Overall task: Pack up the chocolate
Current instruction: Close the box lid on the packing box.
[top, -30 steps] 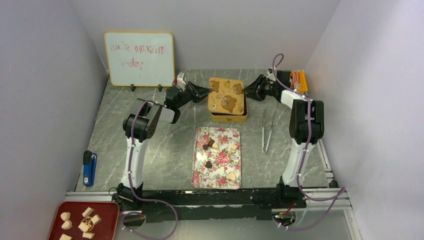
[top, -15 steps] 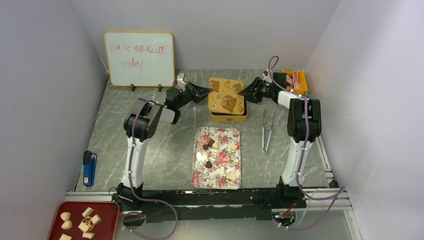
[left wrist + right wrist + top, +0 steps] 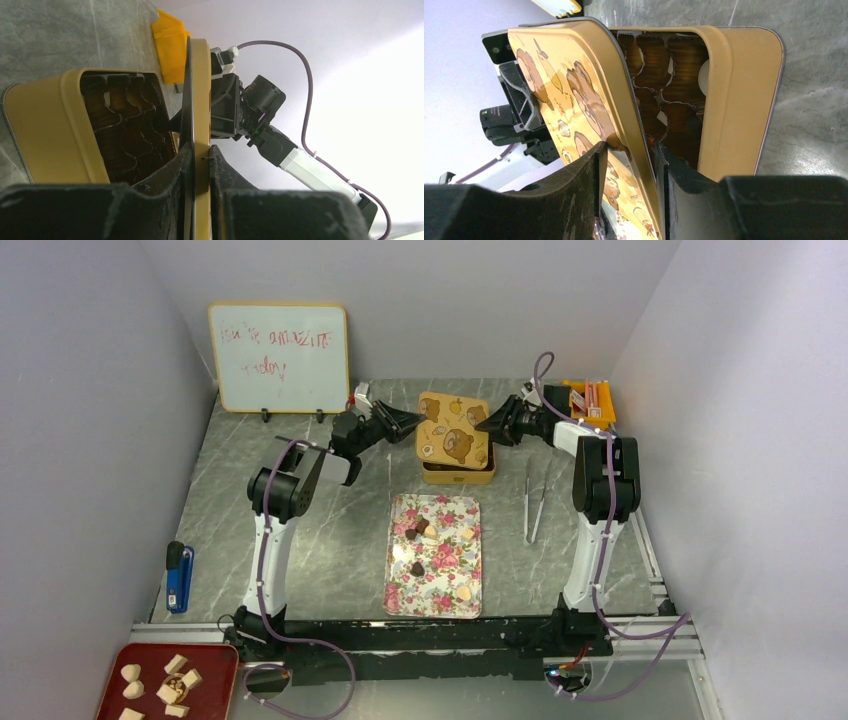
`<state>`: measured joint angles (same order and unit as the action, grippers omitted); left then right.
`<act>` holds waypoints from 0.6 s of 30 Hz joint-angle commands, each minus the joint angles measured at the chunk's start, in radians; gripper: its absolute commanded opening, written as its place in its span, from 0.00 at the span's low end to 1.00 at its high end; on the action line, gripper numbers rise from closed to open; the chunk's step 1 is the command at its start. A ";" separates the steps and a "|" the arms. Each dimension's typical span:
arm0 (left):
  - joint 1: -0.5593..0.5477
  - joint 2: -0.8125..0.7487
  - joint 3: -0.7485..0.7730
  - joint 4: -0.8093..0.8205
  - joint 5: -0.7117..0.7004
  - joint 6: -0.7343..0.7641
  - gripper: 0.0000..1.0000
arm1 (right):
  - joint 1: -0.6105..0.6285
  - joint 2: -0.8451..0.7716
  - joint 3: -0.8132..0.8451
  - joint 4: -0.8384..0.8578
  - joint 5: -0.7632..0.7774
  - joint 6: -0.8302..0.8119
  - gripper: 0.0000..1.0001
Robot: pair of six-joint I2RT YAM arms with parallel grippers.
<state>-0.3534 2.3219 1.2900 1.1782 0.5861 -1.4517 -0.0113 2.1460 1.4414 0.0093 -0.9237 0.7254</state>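
Several small chocolates, dark brown (image 3: 415, 531) and tan (image 3: 465, 592), lie on the floral tray (image 3: 395, 590). Behind it stands the yellow tin box (image 3: 458, 476) with its bear-print lid (image 3: 452, 432) raised off it. My left gripper (image 3: 415, 421) is shut on the lid's left edge (image 3: 200, 75), pinching the rim between both fingers (image 3: 201, 150). My right gripper (image 3: 630, 147) straddles the lid's right edge (image 3: 569, 75), one finger under the lid. A gap still shows beside its other finger. The box's brown moulded insert (image 3: 659, 65) is exposed, with a pale round piece (image 3: 704, 77) in one cell.
Metal tweezers (image 3: 535, 502) lie right of the tray. A whiteboard (image 3: 280, 357) leans at the back left. An orange container (image 3: 592, 400) sits at the back right. A blue tool (image 3: 179, 578) lies at the left, a red tray of pale chunks (image 3: 160, 685) at the near left.
My right gripper has slid left onto the lid's right edge and its jaws have narrowed. The left gripper has kept its hold on the lid.
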 commanded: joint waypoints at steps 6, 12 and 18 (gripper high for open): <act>-0.009 -0.006 0.047 -0.044 0.039 0.059 0.05 | 0.006 -0.056 0.073 0.024 -0.030 0.015 0.40; -0.010 -0.016 0.047 -0.080 0.047 0.078 0.05 | 0.005 -0.070 0.097 -0.004 -0.028 0.013 0.40; -0.014 -0.025 0.039 -0.106 0.058 0.093 0.05 | 0.005 -0.091 0.112 -0.060 -0.020 -0.006 0.40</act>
<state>-0.3496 2.3219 1.3132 1.1069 0.5869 -1.4075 -0.0177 2.1433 1.4986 -0.0410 -0.9134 0.7231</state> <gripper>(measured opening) 0.179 0.403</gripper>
